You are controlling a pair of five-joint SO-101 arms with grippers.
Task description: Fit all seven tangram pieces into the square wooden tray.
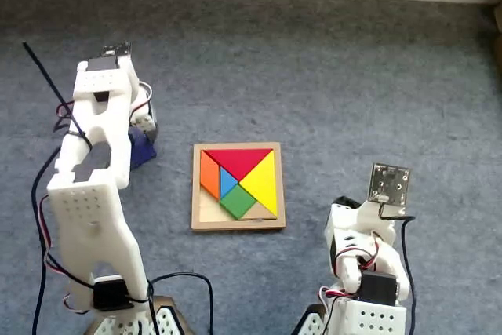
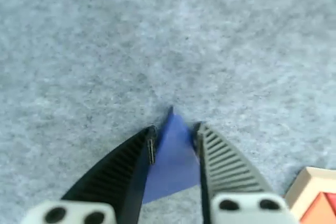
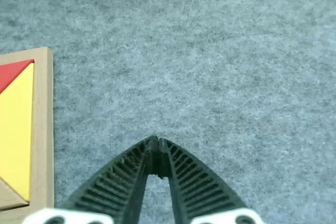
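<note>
The square wooden tray [image 1: 195,194] lies mid-table with red [image 1: 235,161], yellow [image 1: 263,184], orange [image 1: 209,175], light blue [image 1: 227,183] and green [image 1: 237,202] pieces in it; bare wood shows along its lower part. A dark blue triangle [image 2: 173,156] sits between the fingers of my left gripper [image 2: 173,132], which is shut on it just above the carpet, left of the tray [image 2: 310,182]. In the high view that piece [image 1: 142,149] peeks out beside the left arm. My right gripper [image 3: 157,148] is shut on nothing, low over the carpet to the right of the tray [image 3: 44,129].
Grey carpet [image 1: 353,76] covers the table all around. A pale wall strip runs along the far edge. Cables trail near the left arm's base [image 1: 118,296].
</note>
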